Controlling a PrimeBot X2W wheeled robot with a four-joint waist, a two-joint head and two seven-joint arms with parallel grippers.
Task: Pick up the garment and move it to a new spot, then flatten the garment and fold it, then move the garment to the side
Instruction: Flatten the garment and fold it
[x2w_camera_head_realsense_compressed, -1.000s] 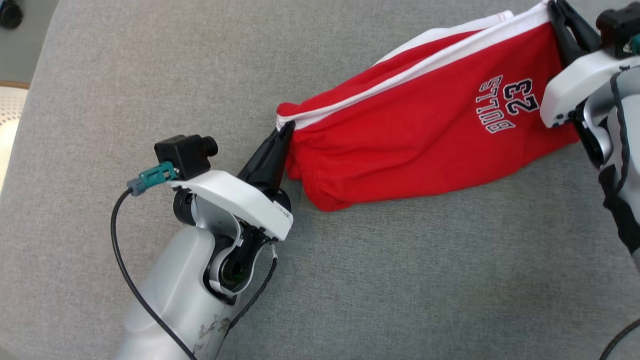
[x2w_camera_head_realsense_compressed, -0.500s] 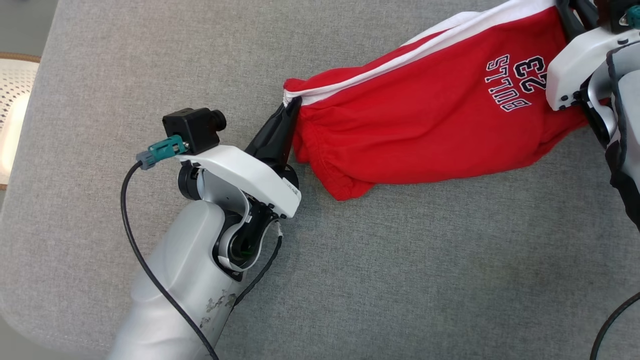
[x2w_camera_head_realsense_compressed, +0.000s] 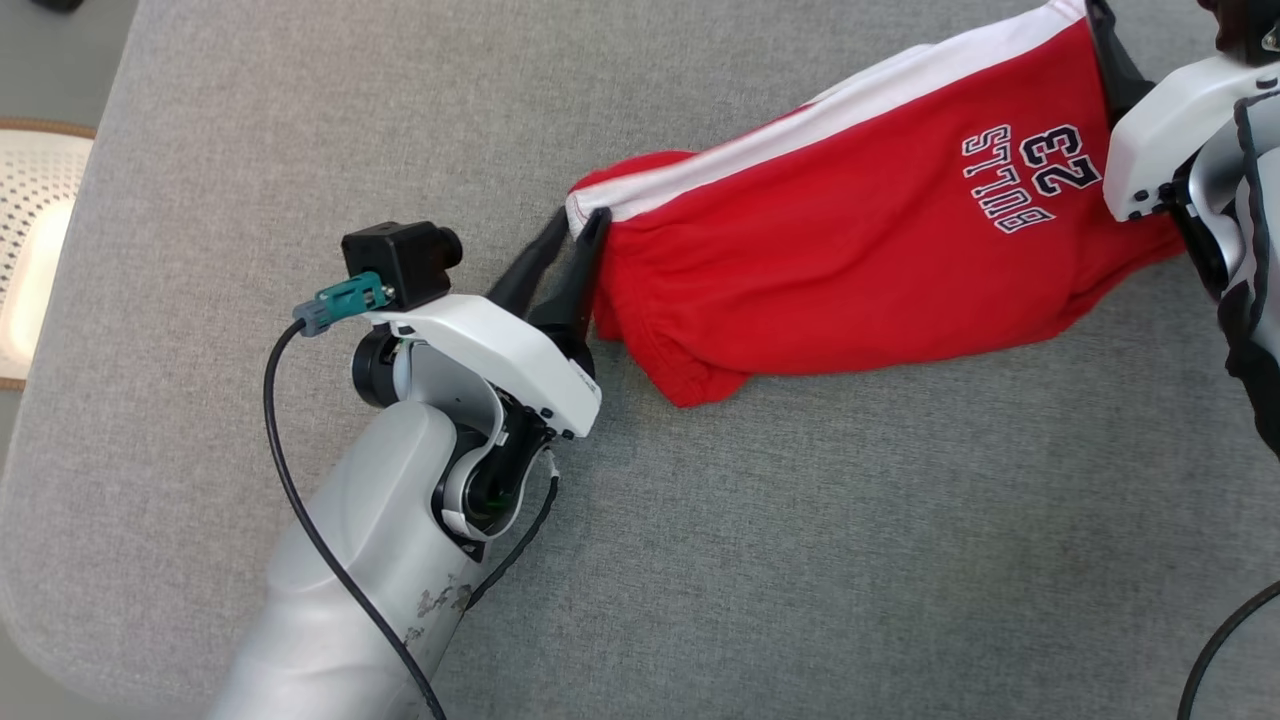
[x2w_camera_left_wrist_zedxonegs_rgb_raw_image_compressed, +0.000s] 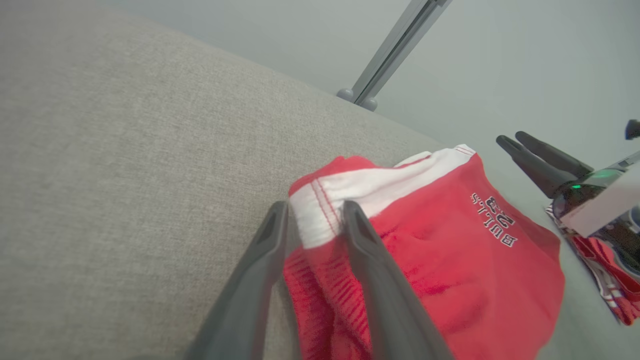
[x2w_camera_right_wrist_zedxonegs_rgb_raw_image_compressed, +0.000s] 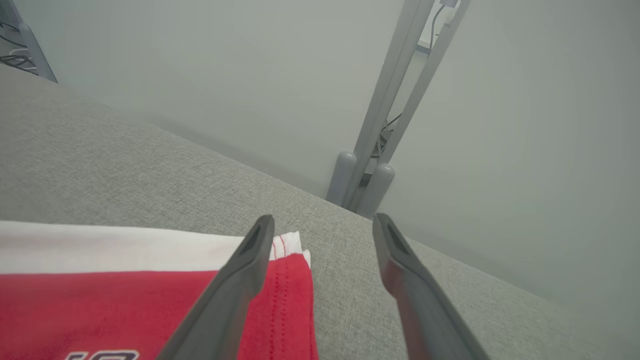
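At the left, the left gripper (x2w_camera_head_realsense_compressed: 582, 215) is seen with its fingers parted around the white hem of the red shorts (x2w_camera_head_realsense_compressed: 850, 270), not clamped. The shorts are spread lengthwise across the grey cushion (x2w_camera_head_realsense_compressed: 800, 550), apparently to lie flat for folding. At the right, the right gripper (x2w_camera_right_wrist_zedxonegs_rgb_raw_image_compressed: 324, 218) is held wide apart, with the hem corner beside one finger.
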